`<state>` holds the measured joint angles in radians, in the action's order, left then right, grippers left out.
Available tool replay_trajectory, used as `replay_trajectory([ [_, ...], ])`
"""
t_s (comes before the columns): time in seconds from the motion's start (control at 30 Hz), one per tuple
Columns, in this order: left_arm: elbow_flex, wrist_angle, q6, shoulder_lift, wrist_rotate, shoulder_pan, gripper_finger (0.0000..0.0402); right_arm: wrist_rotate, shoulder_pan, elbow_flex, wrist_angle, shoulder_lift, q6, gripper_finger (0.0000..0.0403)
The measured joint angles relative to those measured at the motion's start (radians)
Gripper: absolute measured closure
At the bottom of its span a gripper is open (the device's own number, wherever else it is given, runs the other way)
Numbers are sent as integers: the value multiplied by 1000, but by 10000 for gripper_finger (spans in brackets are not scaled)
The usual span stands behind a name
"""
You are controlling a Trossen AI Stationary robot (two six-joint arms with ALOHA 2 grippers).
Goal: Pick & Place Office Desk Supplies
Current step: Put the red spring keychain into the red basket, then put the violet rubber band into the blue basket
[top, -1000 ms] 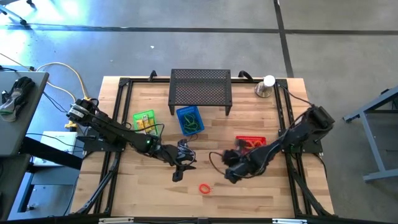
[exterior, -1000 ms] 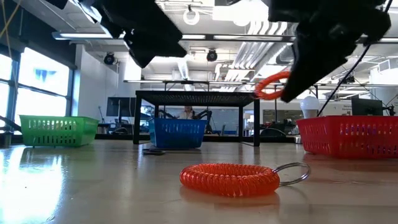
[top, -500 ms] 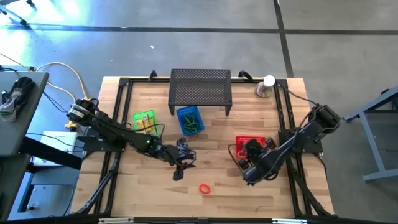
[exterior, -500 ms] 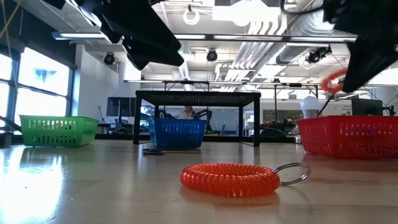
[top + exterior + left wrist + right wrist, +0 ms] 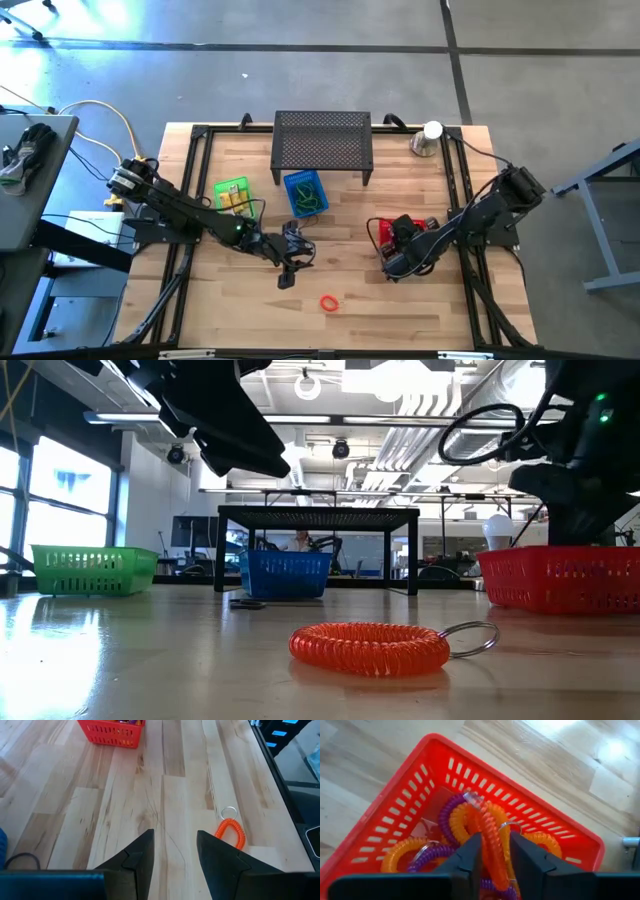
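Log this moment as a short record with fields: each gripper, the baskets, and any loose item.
right gripper: over the red basket, orange coil between its fingers
left gripper: open, empty, above bare table
red basket contents: orange and purple coils
loose item: orange coil with key ring on the table
other baskets: green, blue

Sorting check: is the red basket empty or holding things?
Holding things: the red basket contains orange and purple coil bands, seen between the right gripper's fingers.

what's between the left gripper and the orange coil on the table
Nothing visible. The left gripper hangs over bare wood with its fingers apart, and the orange coil lies in the open just ahead of it, off to one side. The red basket sits farther off.
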<state>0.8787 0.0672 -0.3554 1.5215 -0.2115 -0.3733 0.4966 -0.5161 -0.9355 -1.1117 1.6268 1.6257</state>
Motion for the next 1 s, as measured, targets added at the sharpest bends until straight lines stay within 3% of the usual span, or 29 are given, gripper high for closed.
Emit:
replay_trajectory([
  [0.3, 0, -13, -8, 0, 0, 0, 258, 26, -1, 3, 1, 0, -30, 214],
  [0.43, 0, -74, -1, 0, 1, 5, 258, 44, -1, -5, -1, -6, -56, 185],
  [0.57, 0, -151, -41, 0, 3, 21, 258, 33, -15, -36, -47, -25, -60, 178],
  [0.7, 0, -205, -197, 0, 3, 49, 258, 12, -43, -43, -62, -66, -38, 181],
  [0.87, 0, -283, -414, 0, -13, 90, 258, 118, -97, -44, -58, -136, -3, 182],
  [1.0, 0, -347, -481, 26, -58, 113, 258, 224, -144, -44, -47, -175, -41, 182],
])
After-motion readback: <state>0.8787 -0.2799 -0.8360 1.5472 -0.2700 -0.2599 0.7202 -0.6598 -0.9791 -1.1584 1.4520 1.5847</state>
